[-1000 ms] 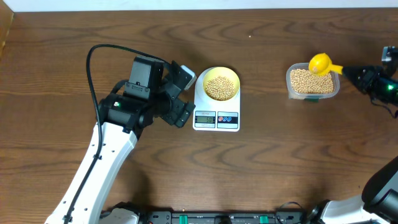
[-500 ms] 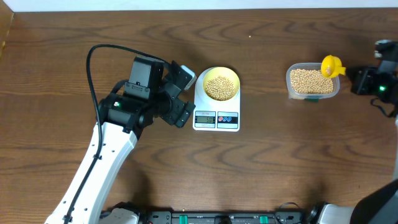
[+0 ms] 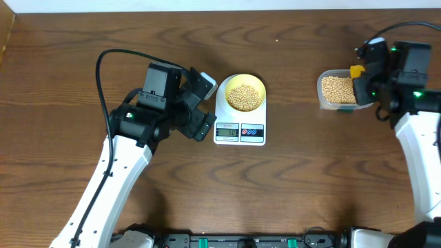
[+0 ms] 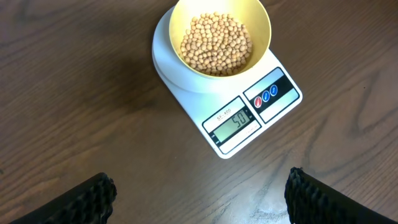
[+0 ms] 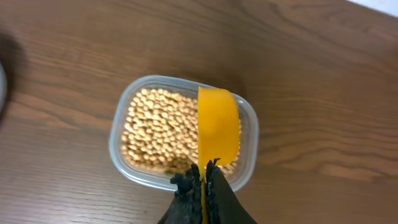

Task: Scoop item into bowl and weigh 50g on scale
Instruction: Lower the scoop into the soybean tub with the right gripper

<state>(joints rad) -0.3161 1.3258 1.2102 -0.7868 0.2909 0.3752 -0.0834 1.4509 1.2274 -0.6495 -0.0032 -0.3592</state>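
**A:** From above, where does everything sit?

**B:** The white rounded-rectangular digital scale is on the dark wooden table. The small pale yellow round bowl stands on its platform, holding a heap of round beige beans. The left end effector hangs just beside the scale's left edge, fingers spread wide and holding nothing. The right end effector is well off to the scale's right, over the clear plastic tub of spare beans.

**A:** And the left wrist camera?

**B:** It looks down past both black fingertips. The scale lies straight ahead of them, turned at a slant, bowl at the far end. The grey display at the near edge seems to read fifty, so I'd judge the weighing done.

**A:** The right wrist?

**B:** Fingers clenched on the handle of the bright yellow long-handled scoop. Its long axis points straight away from them, out over the tub. I can't tell whether it carries beans. The left arm is the nearer to the bowl, but any further scoop would have to cross leftward to the scale.
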